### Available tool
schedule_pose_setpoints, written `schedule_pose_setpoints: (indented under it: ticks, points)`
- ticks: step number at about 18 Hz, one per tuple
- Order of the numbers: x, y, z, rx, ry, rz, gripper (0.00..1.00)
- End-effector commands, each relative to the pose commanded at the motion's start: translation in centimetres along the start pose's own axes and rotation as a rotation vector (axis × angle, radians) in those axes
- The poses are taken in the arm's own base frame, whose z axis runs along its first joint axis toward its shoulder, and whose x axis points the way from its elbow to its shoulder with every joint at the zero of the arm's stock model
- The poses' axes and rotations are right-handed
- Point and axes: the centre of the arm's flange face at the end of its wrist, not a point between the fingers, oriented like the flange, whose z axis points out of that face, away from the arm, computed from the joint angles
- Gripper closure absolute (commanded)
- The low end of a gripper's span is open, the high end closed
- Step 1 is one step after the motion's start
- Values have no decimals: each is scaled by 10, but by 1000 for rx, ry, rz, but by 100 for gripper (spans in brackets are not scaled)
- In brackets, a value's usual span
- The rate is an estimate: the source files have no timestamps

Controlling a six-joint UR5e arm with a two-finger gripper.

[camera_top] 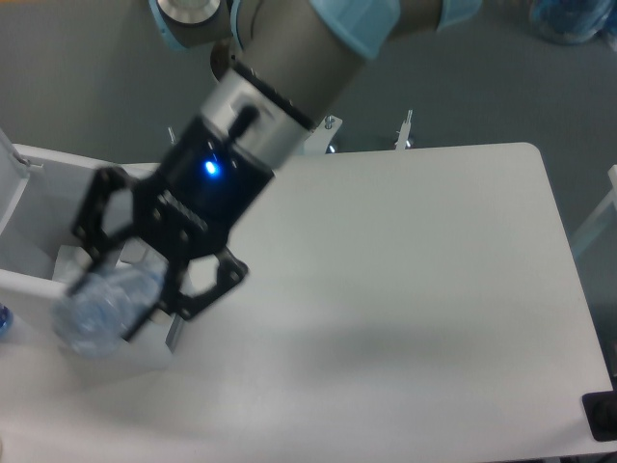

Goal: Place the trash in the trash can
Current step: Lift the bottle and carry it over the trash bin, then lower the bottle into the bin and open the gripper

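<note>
My gripper (114, 301) is shut on the clear plastic bottle (96, 313), which looks blurred. I hold the bottle at the near right corner of the open white trash can (29, 282) at the left edge, over its rim. The bin's white lid (12, 183) stands raised at the far left. A pale flat shape inside the bin, beside my fingers, may be the white wrapper (69, 258); I cannot tell for sure. The bottle's label does not show.
The white table (405, 289) fills the middle and right. Metal clamps (405, 130) stand at its far edge. A small blue thing (4, 318) sits at the left edge, a black object (603, 417) at the bottom right, and a blue bag (571, 19) at the top right.
</note>
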Motion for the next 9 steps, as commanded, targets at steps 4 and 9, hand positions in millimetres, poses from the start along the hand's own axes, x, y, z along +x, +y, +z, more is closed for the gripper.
schedule_pose_setpoints:
  ticks: [4,9]
  points:
    - [21,18,5,2,71,-21,42]
    - [38,56,22,-37,105,13,41]
